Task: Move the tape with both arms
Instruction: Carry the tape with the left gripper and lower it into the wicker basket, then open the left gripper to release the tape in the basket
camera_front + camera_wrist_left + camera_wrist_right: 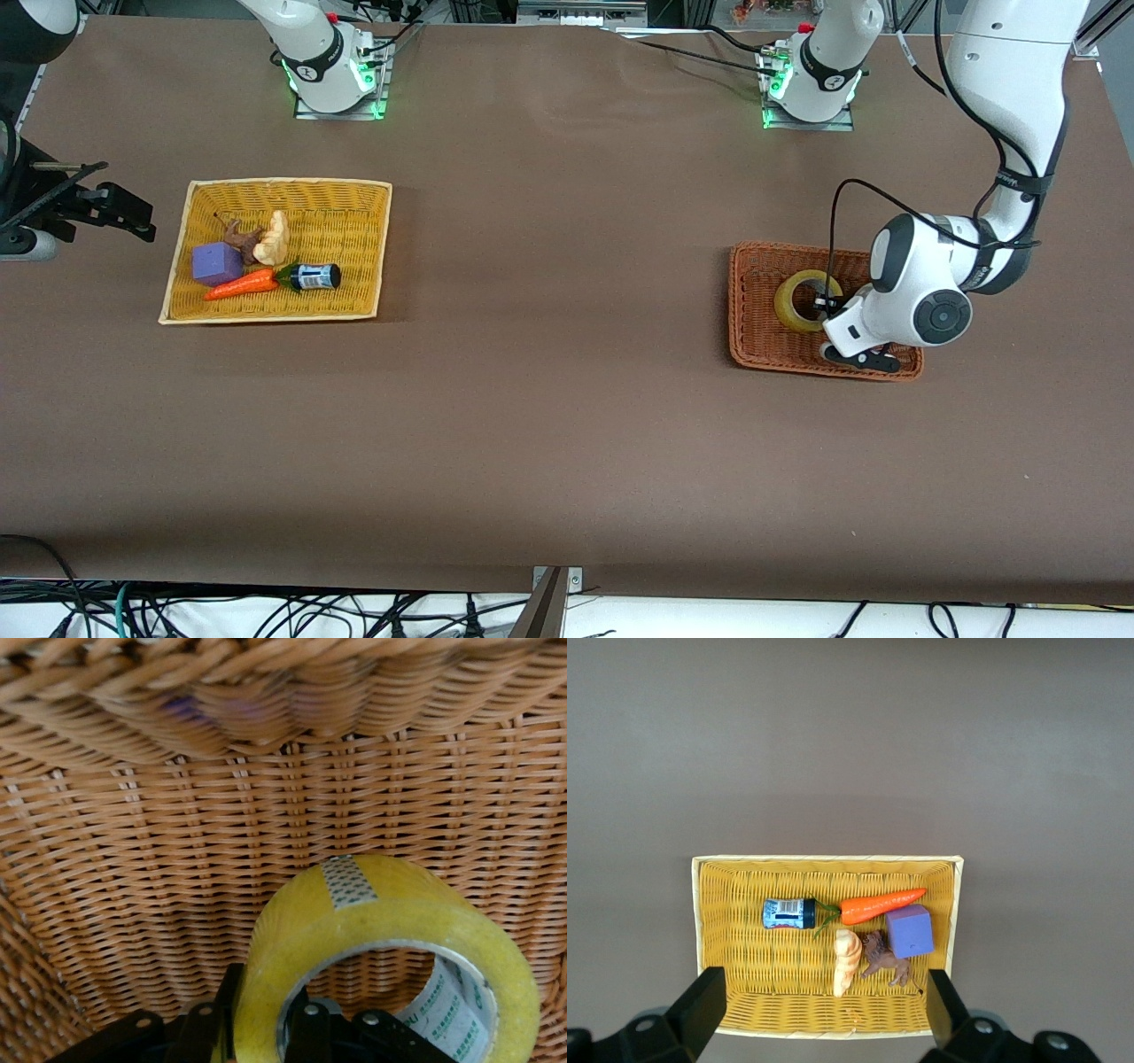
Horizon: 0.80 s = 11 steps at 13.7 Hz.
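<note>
Tape (390, 930) lies in the brown basket (762, 350) at the left arm's end of the table, its yellowish wall standing between the two fingers (306, 1028) of the left gripper (831, 306), one inside the hole, one outside. Jaws look closed on that wall. A clean lift calls for a firm, square pinch and a straight rise clear of the basket rim. The right gripper (824, 1005) waits with jaws spread high over the yellow basket (718, 939) of toys.
</note>
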Available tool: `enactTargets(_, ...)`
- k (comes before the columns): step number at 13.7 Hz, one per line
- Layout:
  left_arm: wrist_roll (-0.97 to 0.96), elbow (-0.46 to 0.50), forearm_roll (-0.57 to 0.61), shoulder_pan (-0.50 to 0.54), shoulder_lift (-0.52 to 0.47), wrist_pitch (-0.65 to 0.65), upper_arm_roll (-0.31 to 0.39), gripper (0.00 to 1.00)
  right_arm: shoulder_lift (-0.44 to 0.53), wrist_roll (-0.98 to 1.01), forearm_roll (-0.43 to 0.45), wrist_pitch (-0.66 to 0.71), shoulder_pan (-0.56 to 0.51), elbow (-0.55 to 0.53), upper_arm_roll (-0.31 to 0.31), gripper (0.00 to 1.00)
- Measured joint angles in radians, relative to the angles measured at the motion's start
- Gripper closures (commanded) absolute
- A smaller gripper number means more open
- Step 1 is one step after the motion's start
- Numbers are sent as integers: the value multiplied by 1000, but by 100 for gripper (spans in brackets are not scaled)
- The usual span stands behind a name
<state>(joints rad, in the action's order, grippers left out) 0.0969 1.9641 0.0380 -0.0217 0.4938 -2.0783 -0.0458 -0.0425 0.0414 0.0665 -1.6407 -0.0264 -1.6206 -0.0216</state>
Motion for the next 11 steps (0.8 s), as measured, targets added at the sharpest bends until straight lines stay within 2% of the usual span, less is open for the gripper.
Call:
enactTargets(2, 2, -10, 0, 0, -15, 4, -3, 0, 0, 0, -1, 0, 0, 0, 0, 0)
enactTargets(5, 3, -55, 0, -1, -84, 83, -12, 0, -1, 0, -3, 0, 0, 0, 0, 0)
enactTargets(11, 23, -96, 0, -1, -344, 190, -15, 0, -2, 0, -4, 0, 0, 1, 0, 0)
